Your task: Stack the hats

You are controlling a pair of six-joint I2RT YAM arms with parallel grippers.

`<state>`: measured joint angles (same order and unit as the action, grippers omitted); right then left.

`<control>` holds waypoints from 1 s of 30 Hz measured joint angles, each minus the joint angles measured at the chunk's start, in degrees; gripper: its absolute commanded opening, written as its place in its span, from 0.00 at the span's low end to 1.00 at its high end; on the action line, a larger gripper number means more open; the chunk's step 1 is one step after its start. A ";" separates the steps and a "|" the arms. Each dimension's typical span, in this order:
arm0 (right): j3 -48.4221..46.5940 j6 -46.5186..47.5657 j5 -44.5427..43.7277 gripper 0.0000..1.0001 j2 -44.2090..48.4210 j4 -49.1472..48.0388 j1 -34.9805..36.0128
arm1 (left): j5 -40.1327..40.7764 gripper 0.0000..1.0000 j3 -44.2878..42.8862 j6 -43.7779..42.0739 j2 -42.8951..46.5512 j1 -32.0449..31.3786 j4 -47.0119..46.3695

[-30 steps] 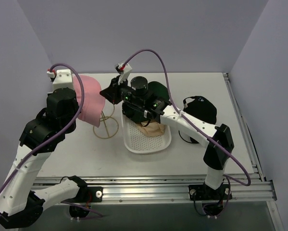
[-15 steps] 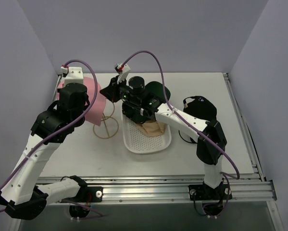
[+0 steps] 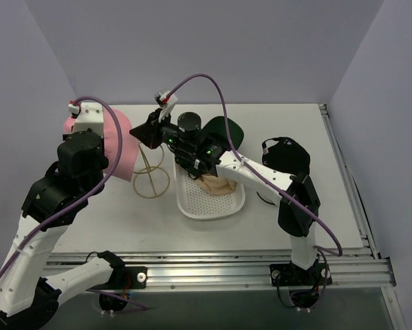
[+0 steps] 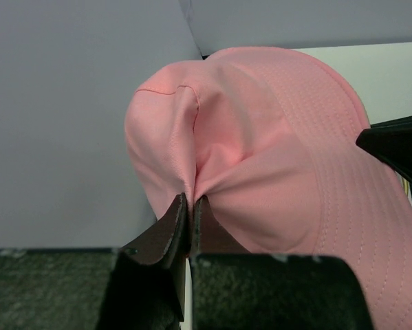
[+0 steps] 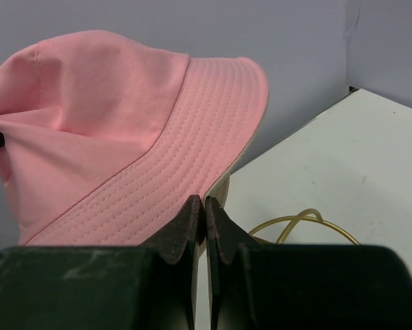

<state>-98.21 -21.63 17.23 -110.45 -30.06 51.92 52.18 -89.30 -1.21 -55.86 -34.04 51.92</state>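
Note:
The pink hat (image 3: 123,148) hangs in the air at the back left, held between both arms. My left gripper (image 4: 190,199) is shut on a pinch of its crown (image 4: 247,137). My right gripper (image 5: 204,201) is shut on the edge of its brim (image 5: 185,130), and in the top view this right gripper (image 3: 145,132) sits at the hat's right side. The dark green hat (image 3: 228,129) lies behind the right arm. Further right on the table is the black hat (image 3: 288,155). The beige hat (image 3: 216,184) lies in the white tray (image 3: 212,206), partly hidden by the right arm.
A thin wire loop stand (image 3: 150,182) stands on the table just below the pink hat and left of the tray; it also shows as a wire loop (image 5: 305,223) in the right wrist view. Walls close in at the back and both sides.
The pink hat has shifted a little to the left, with both grippers still shut on it. The right gripper followed leftward; the left arm swung out and slightly to the front.

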 measured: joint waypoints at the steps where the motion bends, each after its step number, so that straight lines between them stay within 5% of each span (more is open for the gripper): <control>1: 0.22 0.28 -0.39 0.00 0.00 0.24 -0.11 | 0.11 0.02 0.63 -0.02 -0.44 0.00 -0.13; 16: 11.41 0.42 -2.62 0.00 0.24 0.70 -9.18 | -19.26 0.03 8.39 4.90 -10.14 0.50 -6.05; 20: 11.43 -0.13 -2.62 0.00 -0.76 0.20 -9.75 | -23.87 0.20 8.39 5.51 -10.36 0.87 -7.39; 22: 11.26 -0.24 -2.86 0.00 -1.77 -0.15 -9.77 | -24.79 0.36 8.39 5.70 -10.38 1.01 -7.80; 30: 2.58 1.31 -8.09 0.00 -15.54 7.82 -13.46 | -24.83 0.49 7.28 7.65 -10.80 1.92 -8.17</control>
<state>-95.64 -20.32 9.15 -125.99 -22.24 38.46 27.35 -82.02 6.44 -66.65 -32.12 43.75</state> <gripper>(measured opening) 0.009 0.480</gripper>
